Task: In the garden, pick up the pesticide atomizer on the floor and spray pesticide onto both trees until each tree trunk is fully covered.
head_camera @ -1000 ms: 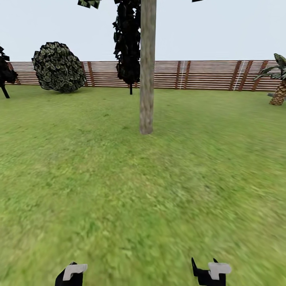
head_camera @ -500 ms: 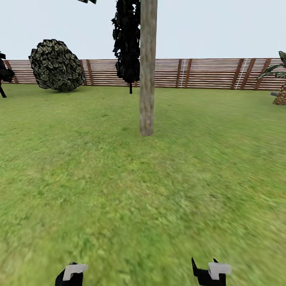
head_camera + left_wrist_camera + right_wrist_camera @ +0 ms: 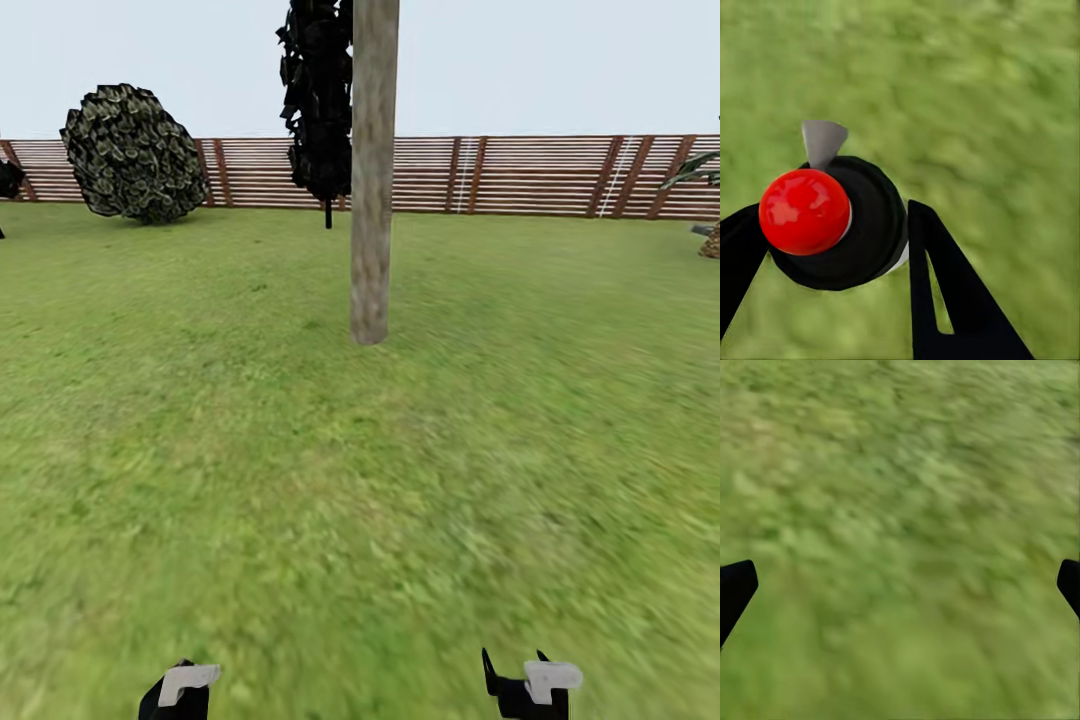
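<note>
Tree trunk (image 3: 371,180) upper centre, across grass (image 3: 300,480). Left gripper (image 3: 825,240) clamped around red-capped atomizer (image 3: 832,221), carried for spraying. Right gripper (image 3: 900,585) spread wide, empty.

Tree trunk (image 3: 371,200) before fence (image 3: 520,175).

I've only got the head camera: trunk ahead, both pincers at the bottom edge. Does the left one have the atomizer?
Observer: Yes. The left pincer is closed on the atomizer, a black body topped by a red ball.
Operator: And the right?
Observer: The right pincer is open and holds nothing, with grass beyond it.
Operator: Can you see the nozzle?
Observer: A grey nozzle juts from the black body beside the ball.
</note>
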You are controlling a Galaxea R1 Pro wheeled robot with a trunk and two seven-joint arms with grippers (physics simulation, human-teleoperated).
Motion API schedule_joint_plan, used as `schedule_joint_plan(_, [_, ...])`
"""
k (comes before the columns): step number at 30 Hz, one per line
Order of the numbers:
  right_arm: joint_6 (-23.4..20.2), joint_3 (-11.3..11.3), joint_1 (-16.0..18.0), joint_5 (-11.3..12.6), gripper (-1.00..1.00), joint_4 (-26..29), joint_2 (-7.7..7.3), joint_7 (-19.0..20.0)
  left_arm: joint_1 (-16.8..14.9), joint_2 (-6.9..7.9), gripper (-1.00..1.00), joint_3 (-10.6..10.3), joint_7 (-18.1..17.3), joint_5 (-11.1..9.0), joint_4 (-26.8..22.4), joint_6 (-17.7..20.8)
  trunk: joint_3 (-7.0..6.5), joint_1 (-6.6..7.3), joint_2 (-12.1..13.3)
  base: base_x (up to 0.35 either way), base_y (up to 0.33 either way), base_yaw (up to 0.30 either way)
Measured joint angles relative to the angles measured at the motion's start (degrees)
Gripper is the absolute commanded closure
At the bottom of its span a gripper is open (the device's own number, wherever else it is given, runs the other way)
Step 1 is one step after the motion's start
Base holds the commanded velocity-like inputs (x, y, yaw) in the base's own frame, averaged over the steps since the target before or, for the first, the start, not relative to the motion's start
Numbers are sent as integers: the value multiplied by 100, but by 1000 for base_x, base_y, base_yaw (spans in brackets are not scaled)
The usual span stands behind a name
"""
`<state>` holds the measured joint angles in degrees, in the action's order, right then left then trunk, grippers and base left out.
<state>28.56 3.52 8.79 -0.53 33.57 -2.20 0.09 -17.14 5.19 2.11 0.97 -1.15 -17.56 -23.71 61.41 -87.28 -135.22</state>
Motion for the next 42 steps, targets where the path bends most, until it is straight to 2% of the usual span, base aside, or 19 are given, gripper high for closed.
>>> schedule_joint_plan(8, [0,0,0,0,-100,0,0,0,0,0,100,0,0,0,-1,1,52,0,0,340,0,0])
schedule_joint_plan(42, [0,0,0,0,-100,0,0,0,-2,0,100,0,0,0,-1,0,55,0,0,340,0,0])
